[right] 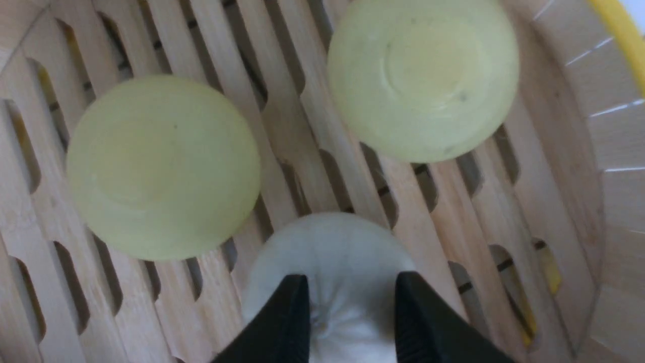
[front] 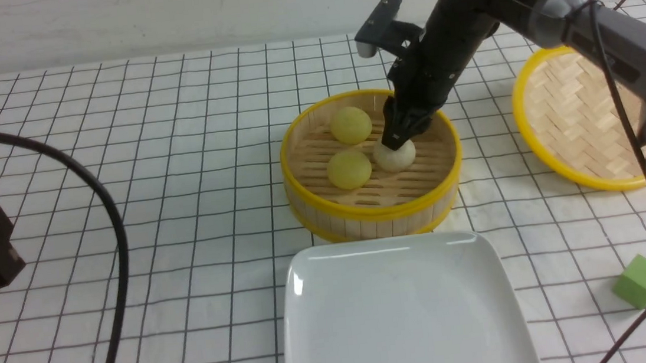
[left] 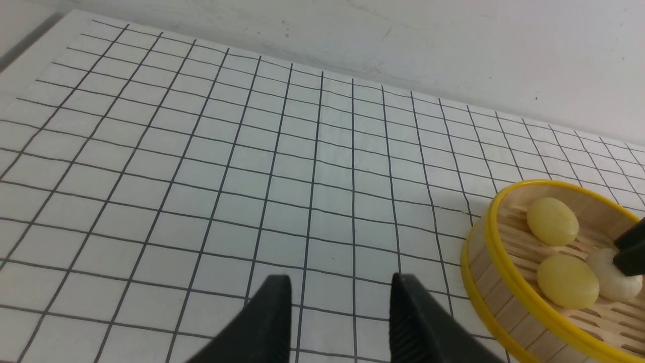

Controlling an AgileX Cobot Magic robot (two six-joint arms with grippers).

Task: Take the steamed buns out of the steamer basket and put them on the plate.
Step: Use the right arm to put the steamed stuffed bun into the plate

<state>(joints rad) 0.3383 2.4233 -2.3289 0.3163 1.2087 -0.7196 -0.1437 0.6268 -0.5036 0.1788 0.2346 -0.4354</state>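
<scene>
The right gripper point(front: 397, 139) reaches down to the top of the greyish bun point(front: 398, 157) with narrow jaws, near the centre of the steamer basket point(front: 374, 213). Two yellow buns point(front: 351, 125) sit at 11 and 8 o'clock inside it. The plate point(front: 401, 316) lies at the basket's 6 o'clock. The left gripper point(left: 340, 285) hangs parted and empty.

Steamer basket point(front: 376, 215): round bamboo, yellow-rimmed, upright, mid-table. Inside: far yellow bun point(front: 351, 125), near yellow bun point(front: 349, 169), greyish-white bun point(front: 396, 156) to their right. White plate point(front: 401, 316): glossy, rounded-square, just nearer.
</scene>
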